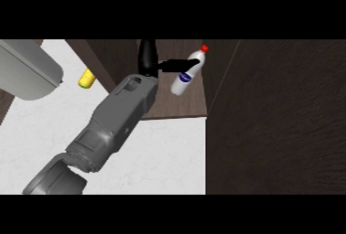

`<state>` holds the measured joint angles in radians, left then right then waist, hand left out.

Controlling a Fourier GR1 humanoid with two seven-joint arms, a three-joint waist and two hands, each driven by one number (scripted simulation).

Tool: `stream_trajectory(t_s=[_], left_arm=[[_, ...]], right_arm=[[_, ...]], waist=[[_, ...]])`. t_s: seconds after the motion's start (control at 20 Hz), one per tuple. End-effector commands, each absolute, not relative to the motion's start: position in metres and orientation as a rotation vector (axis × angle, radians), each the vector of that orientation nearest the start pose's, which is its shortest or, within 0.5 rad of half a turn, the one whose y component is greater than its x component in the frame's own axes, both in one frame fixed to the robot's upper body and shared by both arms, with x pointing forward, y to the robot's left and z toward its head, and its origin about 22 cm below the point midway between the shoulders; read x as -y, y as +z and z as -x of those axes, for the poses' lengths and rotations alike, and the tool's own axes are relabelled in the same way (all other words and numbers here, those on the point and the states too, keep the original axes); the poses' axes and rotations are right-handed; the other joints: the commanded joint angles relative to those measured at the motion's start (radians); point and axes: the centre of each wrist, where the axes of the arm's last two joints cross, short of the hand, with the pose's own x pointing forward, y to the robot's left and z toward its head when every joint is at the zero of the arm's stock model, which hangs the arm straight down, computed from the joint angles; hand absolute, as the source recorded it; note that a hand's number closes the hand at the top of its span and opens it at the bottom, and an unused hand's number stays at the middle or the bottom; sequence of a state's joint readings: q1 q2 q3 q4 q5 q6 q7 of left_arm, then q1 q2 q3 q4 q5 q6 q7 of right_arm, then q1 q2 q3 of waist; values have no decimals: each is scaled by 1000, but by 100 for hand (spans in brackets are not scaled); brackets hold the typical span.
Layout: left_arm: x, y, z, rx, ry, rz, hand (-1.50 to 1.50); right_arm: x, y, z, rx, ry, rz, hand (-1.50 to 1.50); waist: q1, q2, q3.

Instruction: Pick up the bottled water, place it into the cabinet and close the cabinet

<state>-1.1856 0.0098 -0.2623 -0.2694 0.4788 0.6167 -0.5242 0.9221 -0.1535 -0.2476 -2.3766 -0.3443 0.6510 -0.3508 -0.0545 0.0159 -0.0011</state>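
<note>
One grey forearm came in from the lower left of the head view and ran up and to the right, ending in a black hand reaching into the open cabinet. From where it entered, this was most likely the left arm, though with only one arm in sight that was a judgement; the other hand did not show at all. The bottle of water, white with a red cap and a dark blue label, sat just to the right of the hand, inside the cabinet's opening and above its brown shelf. Dark fingers stretched sideways from the hand and wrapped across the bottle's upper body, so the hand was clamped on the bottle. The bottle's long axis was tilted, cap up and to the right, base down and to the left toward the forearm. Whether its base touched the shelf could not be told. To the bottle's right stood a broad dark door panel, which would have to be swung shut once the bottle was set down and let go. Well off to the left, on the pale counter, lay a yellow corn cob beside a grey appliance, neither concerned in the job.
</note>
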Motion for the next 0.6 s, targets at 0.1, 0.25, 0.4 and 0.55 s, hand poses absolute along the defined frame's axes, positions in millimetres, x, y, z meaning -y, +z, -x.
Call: stream_trajectory(t_s=[0.1,0.25,0.4,0.55], left_arm=[[-64,84,-437,1951,29,-150,-150],[-61,91,-436,1946,55,2,-150],[-59,93,-433,1957,35,86,-150],[-65,67,-418,1947,46,135,-150]], right_arm=[[319,127,-25,1936,272,-176,-150],[312,120,-29,1935,259,-198,-150],[306,130,-24,1934,254,-178,-150],[303,125,-28,1926,265,-186,-150]], waist=[[12,-5,0],[11,-6,0],[27,-13,0],[33,-16,0]])
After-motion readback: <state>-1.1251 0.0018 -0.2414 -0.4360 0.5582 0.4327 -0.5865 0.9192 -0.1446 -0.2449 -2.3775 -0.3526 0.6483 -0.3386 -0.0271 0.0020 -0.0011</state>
